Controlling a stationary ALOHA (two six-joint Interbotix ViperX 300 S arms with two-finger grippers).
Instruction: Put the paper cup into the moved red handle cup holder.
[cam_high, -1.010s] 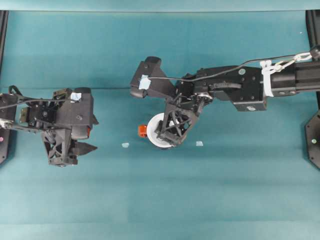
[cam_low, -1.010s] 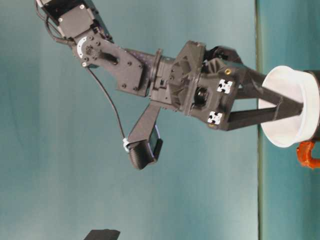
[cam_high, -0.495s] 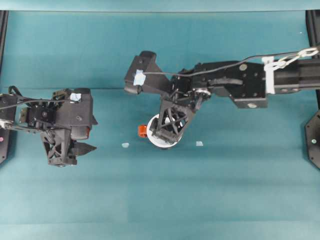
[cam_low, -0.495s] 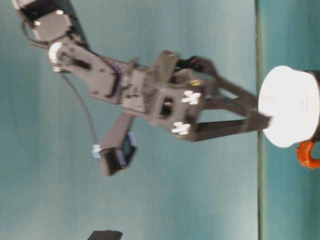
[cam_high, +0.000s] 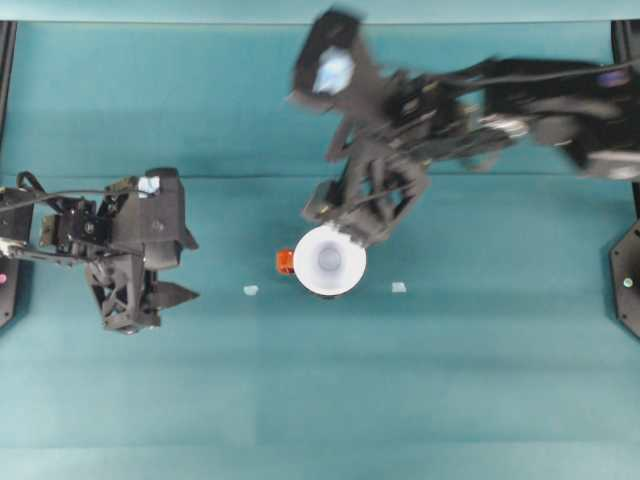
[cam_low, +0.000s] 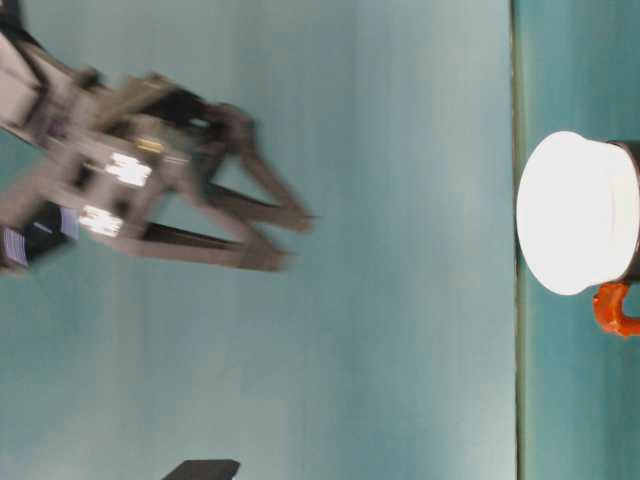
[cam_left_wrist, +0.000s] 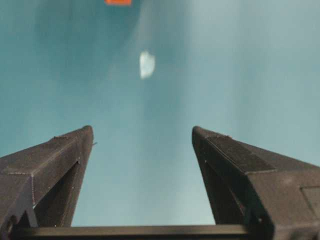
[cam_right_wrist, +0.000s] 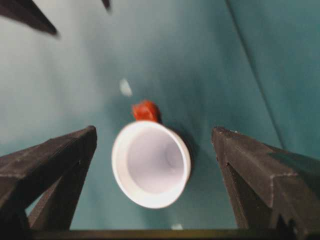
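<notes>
Under my right wrist camera: I see the paper cup (cam_right_wrist: 151, 164) upright between the two spread fingers (cam_right_wrist: 47, 165), touching neither.
Right end effector (cam_high: 345, 215): spread and empty, blurred, hanging just beyond the cup's far rim in the overhead view.
Cup: seated in the red handle cup holder (cam_low: 630, 205), whose black wall shows below the white rim.
Handle: the red-orange tab (cam_high: 285, 262) sticks out toward my left arm.
Left end effector (cam_high: 165, 294): spread, empty, well apart from the cup.
Surface (cam_high: 450, 380): teal, with two small pale scraps (cam_high: 250, 290) near the holder.
</notes>
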